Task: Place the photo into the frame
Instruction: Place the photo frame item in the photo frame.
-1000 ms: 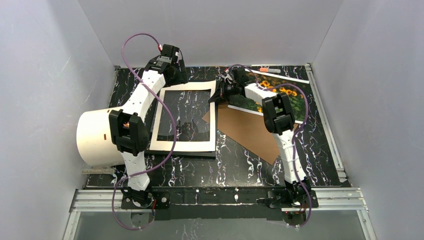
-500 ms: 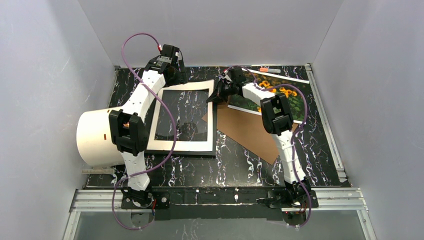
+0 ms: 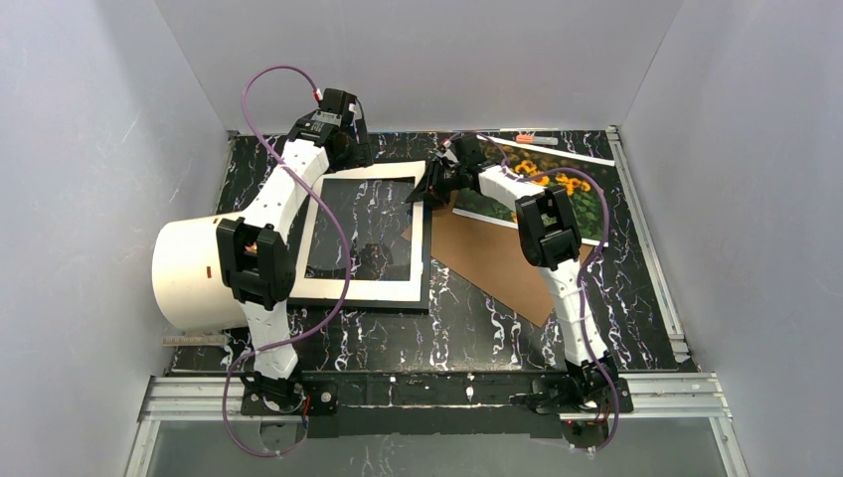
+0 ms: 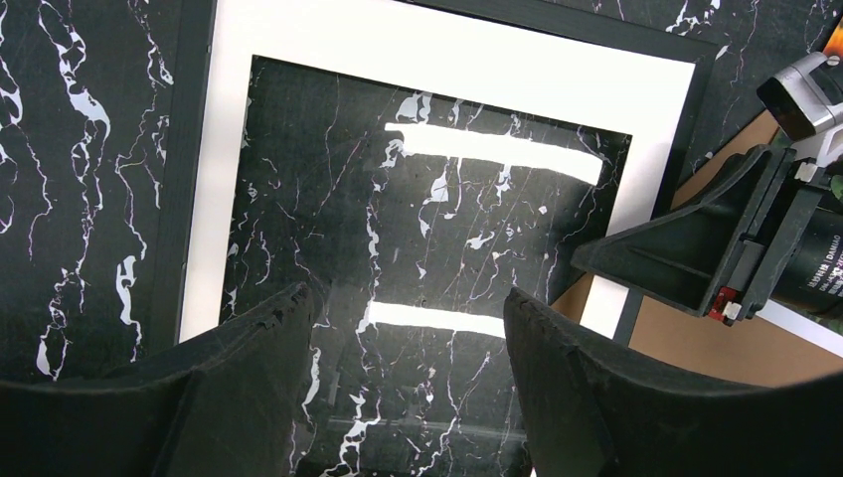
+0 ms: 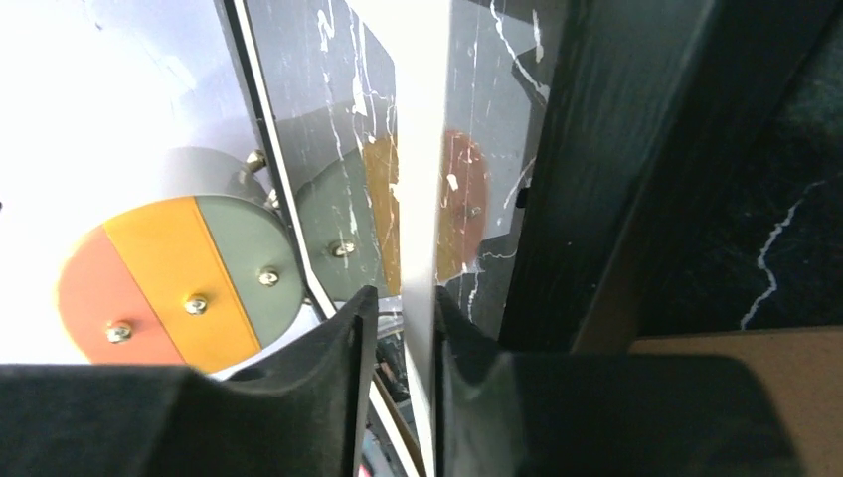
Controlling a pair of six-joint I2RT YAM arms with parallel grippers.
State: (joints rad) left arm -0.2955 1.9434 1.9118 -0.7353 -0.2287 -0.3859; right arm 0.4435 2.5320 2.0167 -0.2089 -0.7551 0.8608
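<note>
On the table point(image 3: 477, 328), centre-left, frame point(image 3: 363, 291) lies flat, brown board point(image 3: 497, 263) at its R side. Photo point(image 3: 587, 204): far right, partly under R arm. L gripper point(image 4: 408, 308): jaws wide apart above pane. R gripper point(image 5: 406, 303): jaws narrowly apart astride frame edge; clamping unclear.

robotics lab test cell: a left arm point(image 3: 268, 214) and a right arm point(image 3: 552, 248), white and black, stand bolted to an aluminium rail point(image 3: 437, 383) at the near edge of a black marble-patterned tabletop point(image 3: 477, 318). plain pale grey panels point(image 3: 418, 60) box in the left, right and far sides. purple cables point(image 3: 260, 84) loop from both arms.
</note>
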